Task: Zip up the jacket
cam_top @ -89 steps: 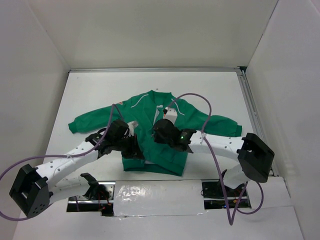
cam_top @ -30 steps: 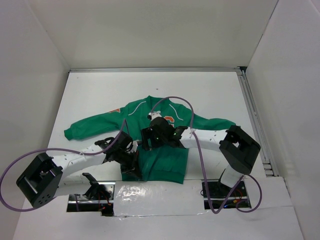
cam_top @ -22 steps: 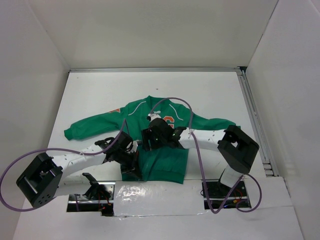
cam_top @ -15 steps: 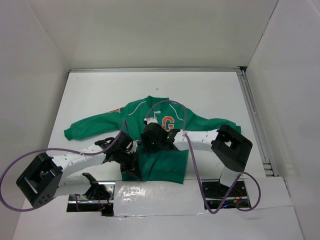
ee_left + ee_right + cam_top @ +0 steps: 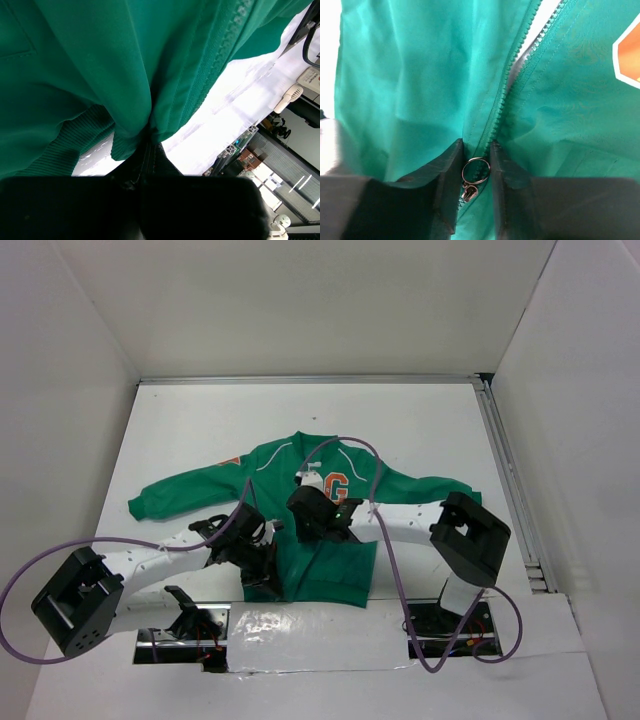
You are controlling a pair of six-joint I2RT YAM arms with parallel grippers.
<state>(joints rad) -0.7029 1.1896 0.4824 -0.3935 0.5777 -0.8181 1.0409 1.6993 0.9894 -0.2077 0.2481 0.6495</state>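
Jacket hem tight in the closed left claw, ringed zipper pull nipped between right claw fingers; slider mostly hidden.

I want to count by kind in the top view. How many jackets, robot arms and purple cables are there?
Jacket: 1
Arms: 2
Purple cables: 2
Total: 5
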